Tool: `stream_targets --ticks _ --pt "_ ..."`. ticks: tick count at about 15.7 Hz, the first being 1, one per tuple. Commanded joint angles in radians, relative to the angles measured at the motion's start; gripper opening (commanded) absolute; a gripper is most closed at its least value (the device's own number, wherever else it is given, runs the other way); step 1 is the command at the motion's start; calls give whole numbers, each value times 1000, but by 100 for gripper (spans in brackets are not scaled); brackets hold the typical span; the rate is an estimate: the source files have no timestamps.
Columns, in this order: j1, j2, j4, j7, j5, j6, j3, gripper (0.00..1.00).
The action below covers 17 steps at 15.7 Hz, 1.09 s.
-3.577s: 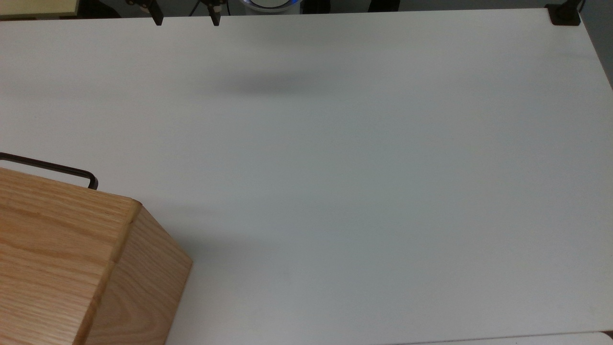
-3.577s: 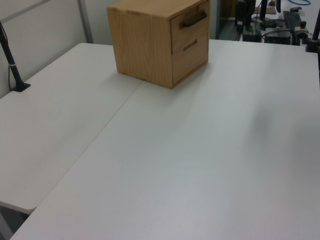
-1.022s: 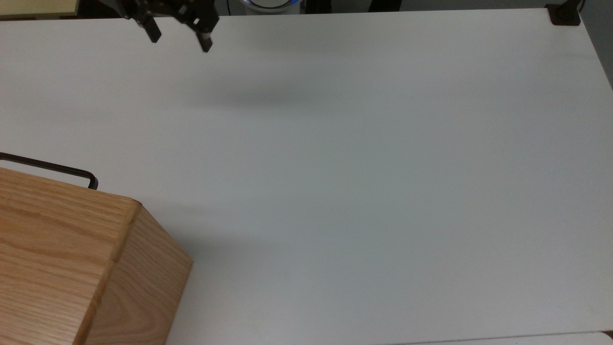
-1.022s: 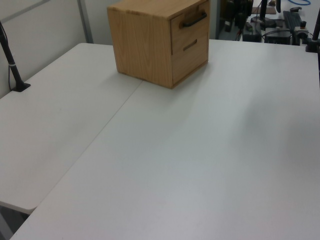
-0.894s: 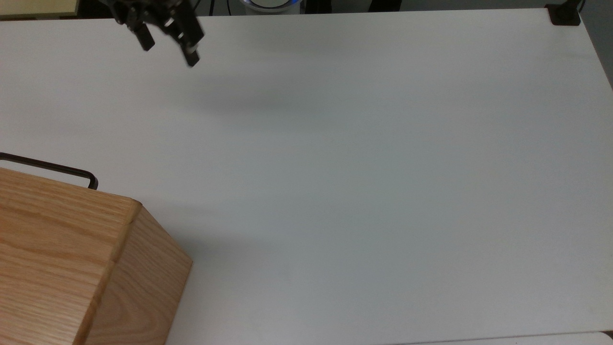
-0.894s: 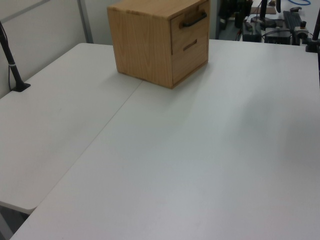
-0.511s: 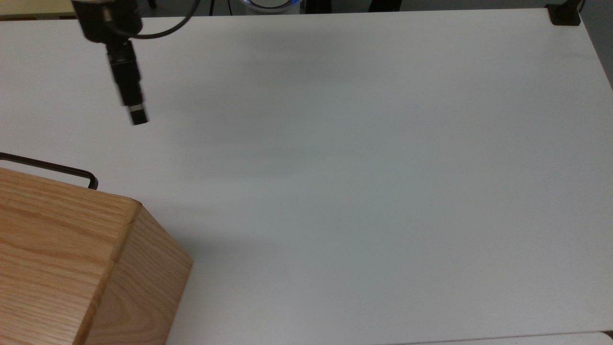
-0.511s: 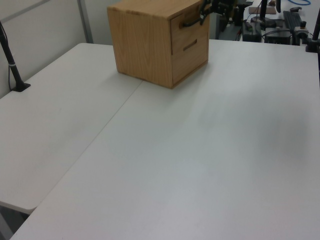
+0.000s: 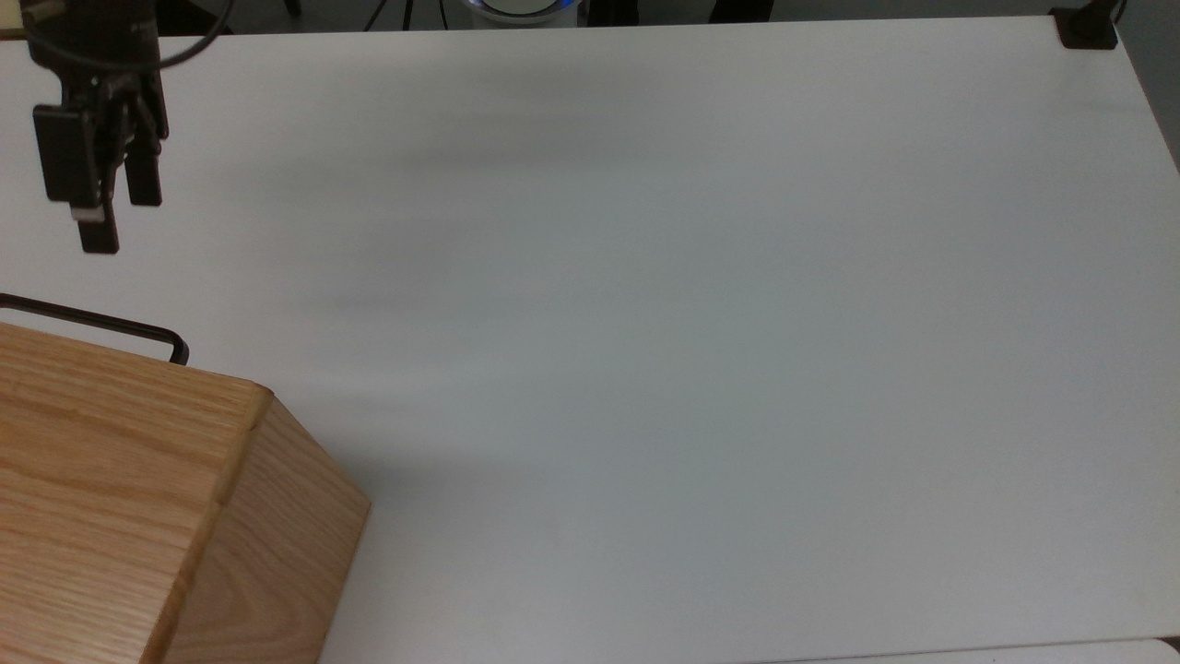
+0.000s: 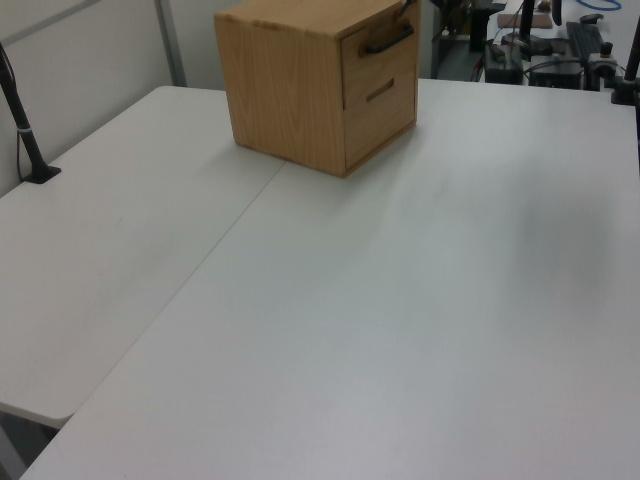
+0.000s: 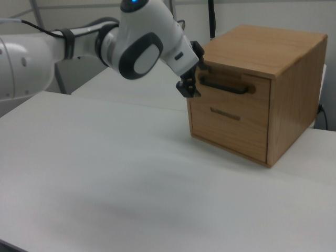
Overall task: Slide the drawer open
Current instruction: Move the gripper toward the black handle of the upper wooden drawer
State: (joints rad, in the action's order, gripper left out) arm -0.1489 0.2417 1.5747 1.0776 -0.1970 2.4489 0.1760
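The robot's black two-finger gripper (image 9: 106,217), nearly fully open and empty, hovers near the closed light oak drawer (image 11: 231,93), whose thin, rigid black bar handle (image 11: 223,86) ahead looks the best grip.

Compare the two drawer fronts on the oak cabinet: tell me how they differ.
The upper drawer carries a black bar handle standing off its front; the lower drawer has only a small recessed slot. The hand sits beside the upper drawer's handle, clear of the lower drawer. Both are shut, flush, light oak.
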Motion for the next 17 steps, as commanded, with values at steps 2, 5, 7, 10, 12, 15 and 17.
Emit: stream_targets --ticks 2,5,7,10,12,15,17 --pt "5 62 -18 28 -21 94 2 89" --pt "-12 108 -19 28 -33 191 2 81" --pt "-14 116 -19 27 -56 219 2 71" --pt "-14 114 -19 22 -59 219 2 51" --pt "-12 117 -19 21 -55 219 0 44" --pt "-12 116 -19 19 -59 219 2 40" --pt "-12 117 -19 24 -58 219 0 40"
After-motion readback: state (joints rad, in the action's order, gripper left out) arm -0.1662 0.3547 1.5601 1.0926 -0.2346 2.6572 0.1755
